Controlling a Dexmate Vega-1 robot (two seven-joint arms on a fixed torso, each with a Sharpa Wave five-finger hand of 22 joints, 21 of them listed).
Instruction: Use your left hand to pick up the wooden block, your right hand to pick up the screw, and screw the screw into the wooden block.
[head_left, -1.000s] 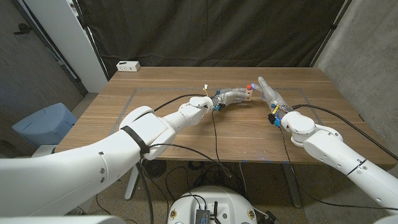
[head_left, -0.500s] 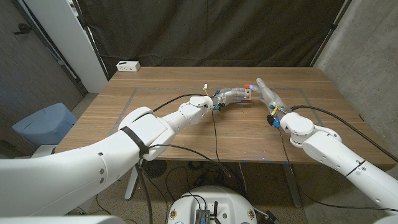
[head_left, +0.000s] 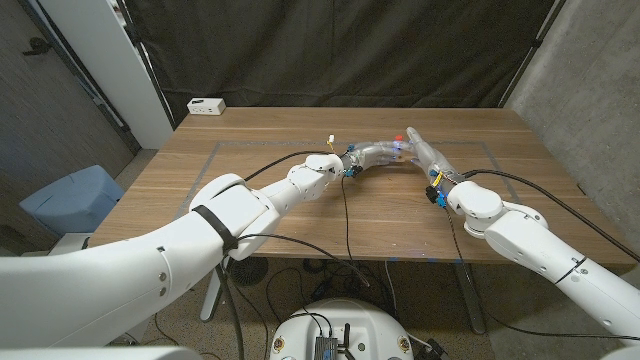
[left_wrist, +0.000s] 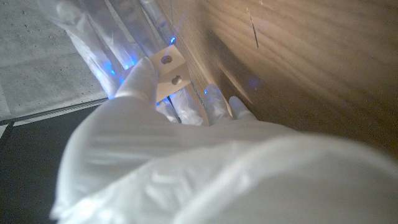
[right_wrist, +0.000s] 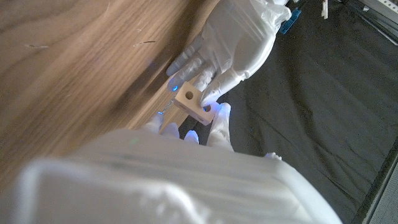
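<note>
While both arms reach in toward the table's (head_left: 260, 200) far middle, the two hands meet fingertip to fingertip there. Left hand (head_left: 372, 153) is stretched out low over the wood, and the left wrist view shows its fingers (left_wrist: 144, 73) wrapped around the wooden block (left_wrist: 169, 73), thumb on one side and the rest behind it, so it's gripping the block. Block face toward that camera has two small holes; the right wrist view shows a block (right_wrist: 191, 103) face with two round holes, sitting between the fingertips of both hands. Right hand (head_left: 424, 152) is extended straight along its forearm, fingers (right_wrist: 222, 114) pointing at the block and touching or nearly touching its near edge; they're open, not pinching anything. A small red spot sits right at the right fingertips in the head view, too small to say it's the screw, so screw position is unconfirmed. Both hands wear translucent covers with blue glints at the tips. White box (head_left: 206, 105) sits at the far left table edge, well apart from the hands. No readable writing or labels anywhere.
</note>
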